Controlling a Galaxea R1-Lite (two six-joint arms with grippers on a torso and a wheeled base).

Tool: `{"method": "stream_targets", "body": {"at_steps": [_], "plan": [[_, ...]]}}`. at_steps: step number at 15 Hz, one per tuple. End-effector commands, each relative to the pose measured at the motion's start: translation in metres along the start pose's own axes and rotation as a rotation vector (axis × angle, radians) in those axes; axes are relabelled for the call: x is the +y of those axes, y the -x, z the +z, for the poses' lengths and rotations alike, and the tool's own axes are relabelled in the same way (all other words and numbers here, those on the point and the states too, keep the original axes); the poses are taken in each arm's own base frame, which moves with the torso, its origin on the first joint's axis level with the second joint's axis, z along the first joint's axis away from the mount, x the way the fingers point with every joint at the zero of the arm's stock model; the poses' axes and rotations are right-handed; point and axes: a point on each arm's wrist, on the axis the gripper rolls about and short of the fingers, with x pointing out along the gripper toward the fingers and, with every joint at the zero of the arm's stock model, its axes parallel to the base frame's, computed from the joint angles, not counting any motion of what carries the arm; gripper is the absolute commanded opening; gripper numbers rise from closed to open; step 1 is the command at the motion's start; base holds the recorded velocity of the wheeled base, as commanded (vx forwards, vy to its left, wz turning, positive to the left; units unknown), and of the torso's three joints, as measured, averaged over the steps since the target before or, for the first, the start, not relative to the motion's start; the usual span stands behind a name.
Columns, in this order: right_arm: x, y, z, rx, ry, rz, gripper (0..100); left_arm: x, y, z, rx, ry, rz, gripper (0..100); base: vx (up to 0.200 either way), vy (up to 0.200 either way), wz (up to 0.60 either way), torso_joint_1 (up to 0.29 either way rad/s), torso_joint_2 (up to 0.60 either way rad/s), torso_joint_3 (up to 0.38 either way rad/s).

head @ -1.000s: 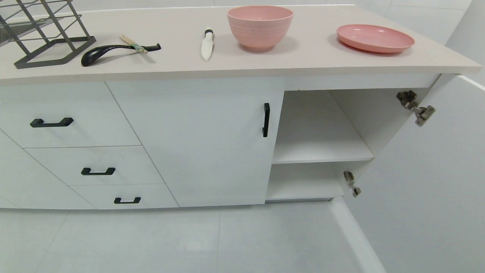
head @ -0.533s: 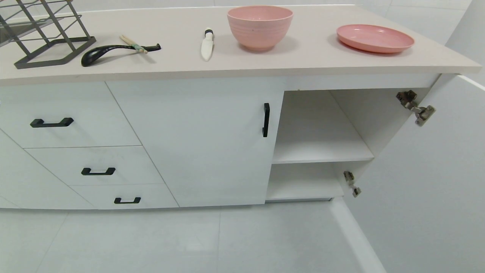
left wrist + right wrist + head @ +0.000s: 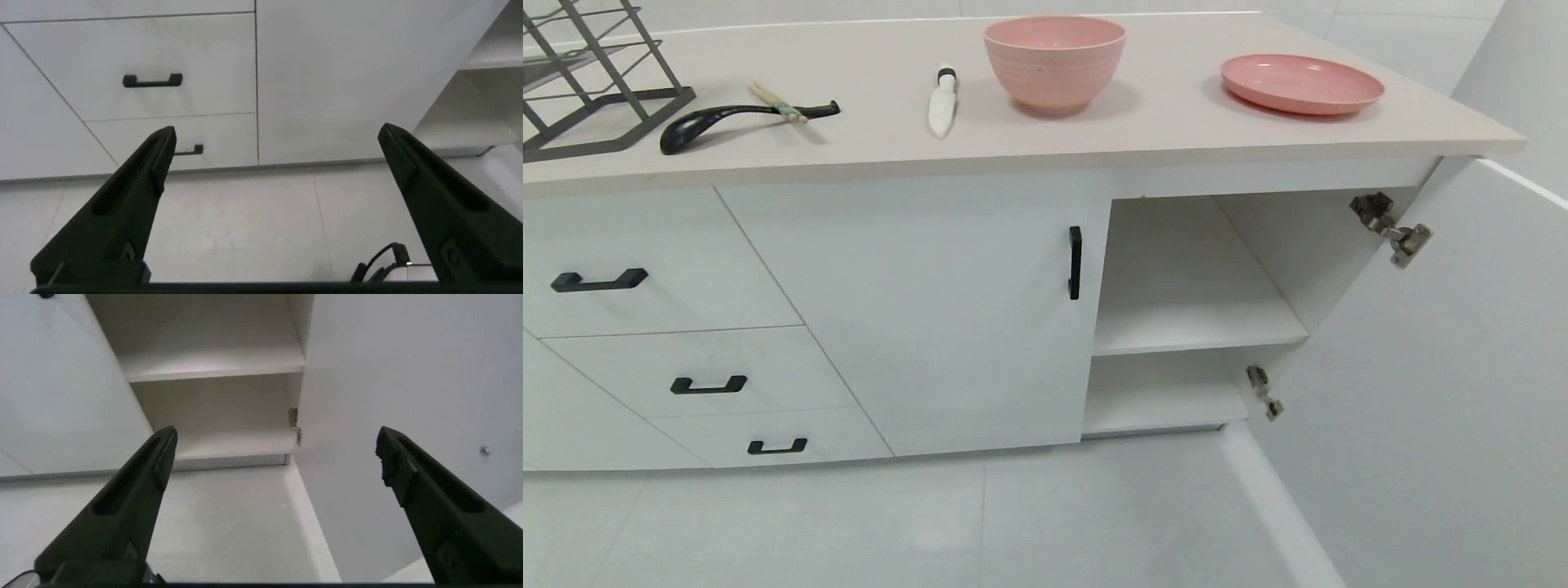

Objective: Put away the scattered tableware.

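Left gripper (image 3: 278, 135) and right gripper (image 3: 276, 437): my fingers apart, empty, facing the cabinet (image 3: 915, 310). Bowl (image 3: 1054, 61), plate (image 3: 1301, 82), knife (image 3: 943, 102) and ladle (image 3: 727, 118) lie on the counter (image 3: 1176, 135). Bowl and plate look light, stiff and slick; grip them at the rim.

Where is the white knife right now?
Head view: the white knife lies on the countertop, left of the pink bowl and right of the black ladle.

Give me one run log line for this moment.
left pincer: open, facing drawers | right pincer: open, facing open cabinet | bowl, plate, knife, ladle, chopsticks: on countertop | stowed: none
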Motion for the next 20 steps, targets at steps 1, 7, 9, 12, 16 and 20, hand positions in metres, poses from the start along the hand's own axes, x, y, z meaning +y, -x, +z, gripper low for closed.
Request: {"method": "stream_targets", "body": {"at_steps": [1, 7, 9, 12, 16, 20], "plan": [[0.0000, -0.0001, -0.0002, 0.002, 0.000, 0.002, 100, 0.0000, -0.0001, 0.0001, 0.001, 0.001, 0.002, 100, 0.200, 0.000, 0.00, -0.007, -0.01, 0.007], [0.0000, -0.0001, -0.0002, 0.002, 0.000, 0.002, 100, 0.0001, -0.0001, 0.0001, 0.001, 0.001, 0.005, 100, 0.067, 0.000, 0.00, 0.001, 0.00, 0.001], [0.0000, -0.0001, -0.0002, 0.002, 0.000, 0.002, 100, 0.0002, -0.0001, 0.0001, 0.001, 0.008, 0.010, 100, 0.100, 0.000, 0.00, -0.004, 0.00, 0.006], [0.0000, -0.0001, -0.0002, 0.002, 0.000, 0.002, 100, 0.0002, -0.0001, 0.0001, 0.001, 0.011, 0.012, 100, 0.000, 0.000, 0.00, 0.000, 0.00, 0.000], [-0.0001, -0.0001, -0.0002, 0.002, 0.000, 0.000, 100, 0.0002, -0.0003, 0.0001, 0.003, 0.012, 0.012, 100, 0.000, 0.000, 0.45, 0.035, -0.11, -0.085], [-0.0001, -0.0001, -0.0002, 0.002, 0.000, 0.000, 100, 0.0002, -0.0001, 0.0001, 0.001, 0.011, 0.012, 100, 0.000, 0.000, 0.60, 0.154, -0.41, -0.261]]}}
